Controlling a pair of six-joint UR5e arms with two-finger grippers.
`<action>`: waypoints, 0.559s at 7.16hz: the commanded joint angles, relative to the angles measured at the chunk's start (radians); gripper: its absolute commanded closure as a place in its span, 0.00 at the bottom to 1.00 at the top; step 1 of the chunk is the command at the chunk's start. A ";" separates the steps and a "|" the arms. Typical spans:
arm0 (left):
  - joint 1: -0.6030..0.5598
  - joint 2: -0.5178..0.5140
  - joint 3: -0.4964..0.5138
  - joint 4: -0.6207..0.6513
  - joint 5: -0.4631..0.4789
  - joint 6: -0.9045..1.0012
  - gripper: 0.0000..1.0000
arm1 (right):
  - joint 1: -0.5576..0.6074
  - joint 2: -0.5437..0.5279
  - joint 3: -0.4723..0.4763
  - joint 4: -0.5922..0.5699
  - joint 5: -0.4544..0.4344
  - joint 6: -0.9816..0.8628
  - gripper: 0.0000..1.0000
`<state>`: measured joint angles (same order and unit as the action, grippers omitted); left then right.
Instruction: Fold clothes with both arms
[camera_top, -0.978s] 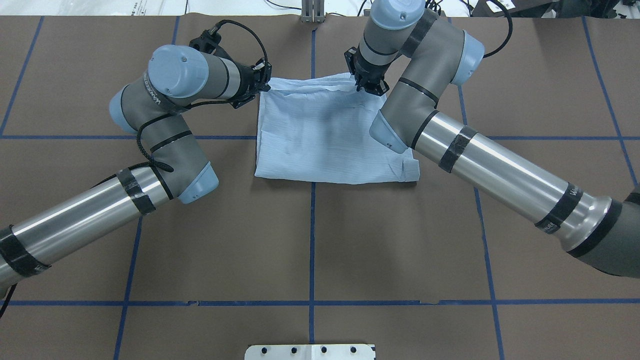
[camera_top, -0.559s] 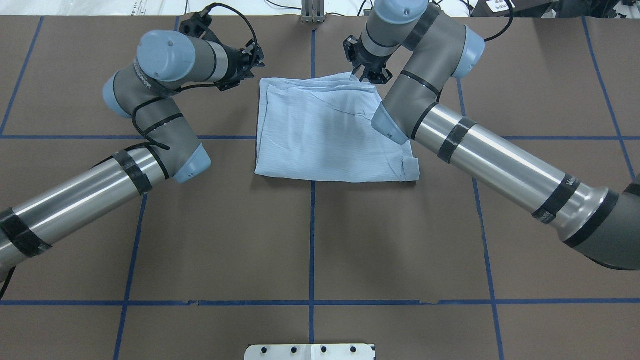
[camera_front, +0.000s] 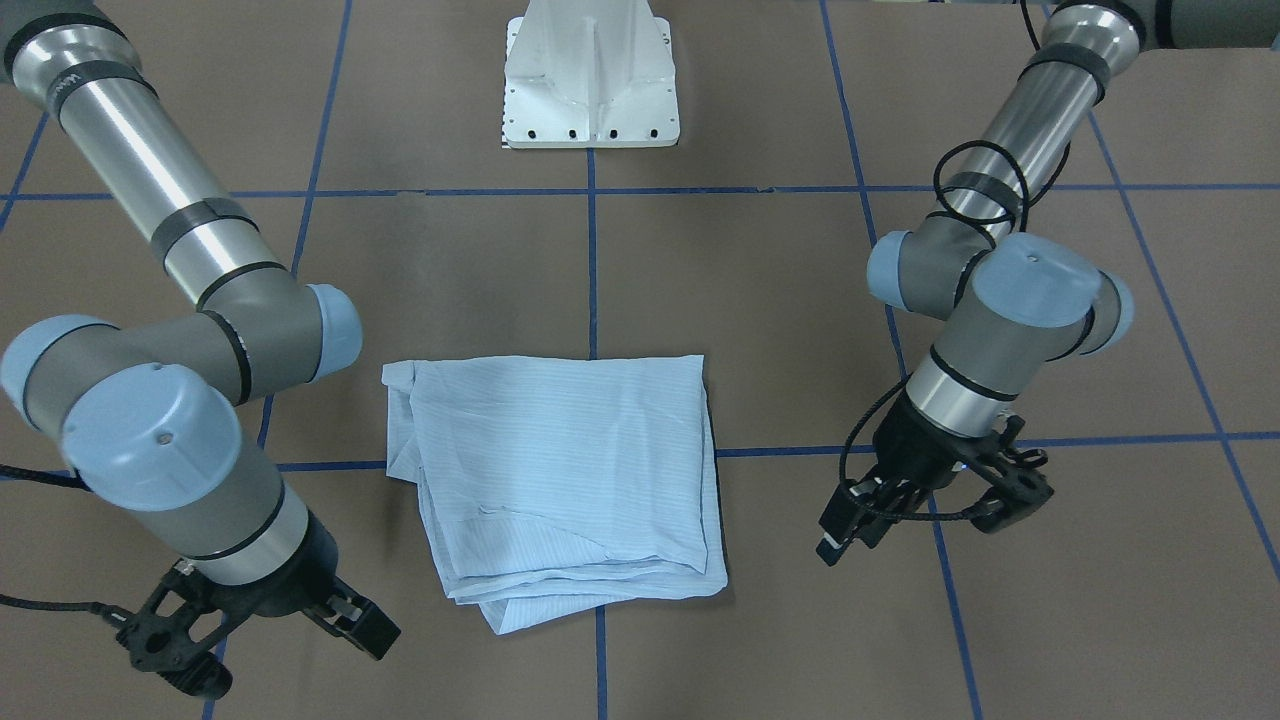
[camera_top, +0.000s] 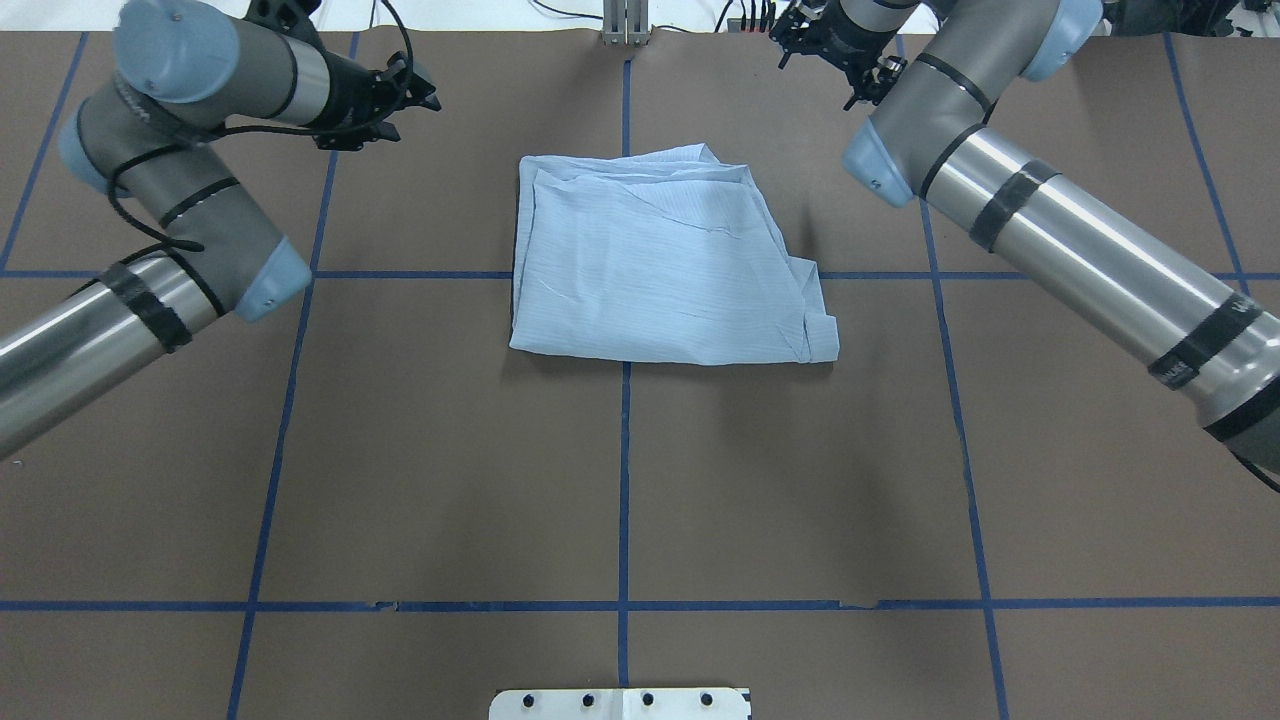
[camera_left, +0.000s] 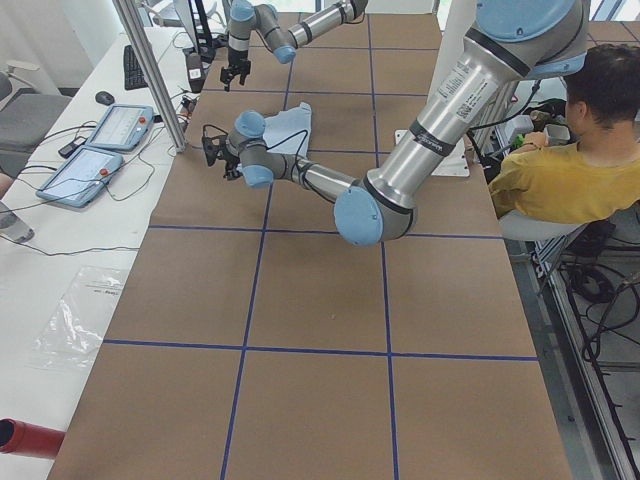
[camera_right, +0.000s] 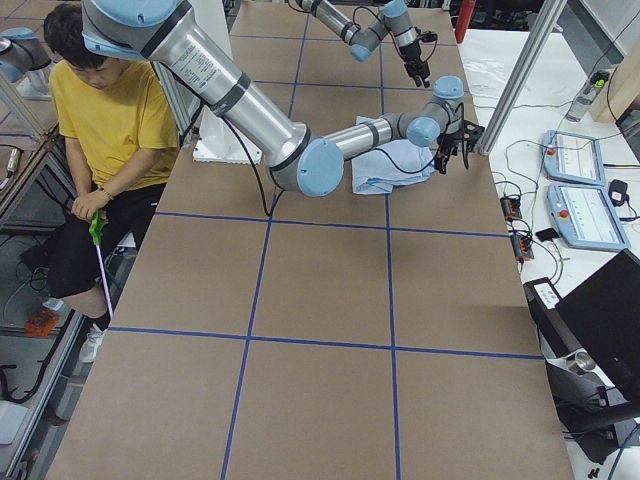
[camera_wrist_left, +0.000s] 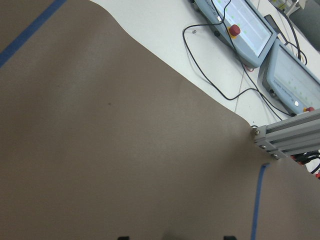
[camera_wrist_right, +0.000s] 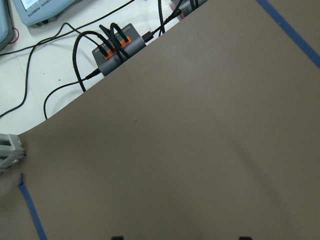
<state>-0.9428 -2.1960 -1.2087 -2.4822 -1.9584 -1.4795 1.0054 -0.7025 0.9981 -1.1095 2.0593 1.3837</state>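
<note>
The clothes are one light blue striped shirt, folded into a rough rectangle and lying flat on the brown table. It also shows in the front-facing view as the shirt, with layered edges at its near end. My left gripper hovers open off the shirt's far left corner, apart from it, and appears as the right-hand gripper in the front view. My right gripper hangs open beyond the far right corner; the front view shows the right gripper empty.
The white pedestal base stands at the robot's edge of the table. Teach pendants, a cable hub and an aluminium post lie past the far edge. A seated person is beside the base.
Both grippers left the shirt's far edge and drew away outward toward the far table edge, left arm going left, right arm going right. The shirt's top edge settled flat.
</note>
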 joint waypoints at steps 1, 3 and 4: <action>-0.127 0.178 -0.101 0.005 -0.150 0.379 0.30 | 0.126 -0.182 0.107 -0.076 0.106 -0.423 0.00; -0.232 0.277 -0.132 0.019 -0.247 0.598 0.00 | 0.249 -0.346 0.198 -0.124 0.238 -0.674 0.00; -0.261 0.307 -0.132 0.038 -0.251 0.714 0.00 | 0.303 -0.397 0.223 -0.127 0.281 -0.746 0.00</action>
<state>-1.1569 -1.9355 -1.3342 -2.4615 -2.1854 -0.9069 1.2379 -1.0171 1.1756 -1.2220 2.2711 0.7527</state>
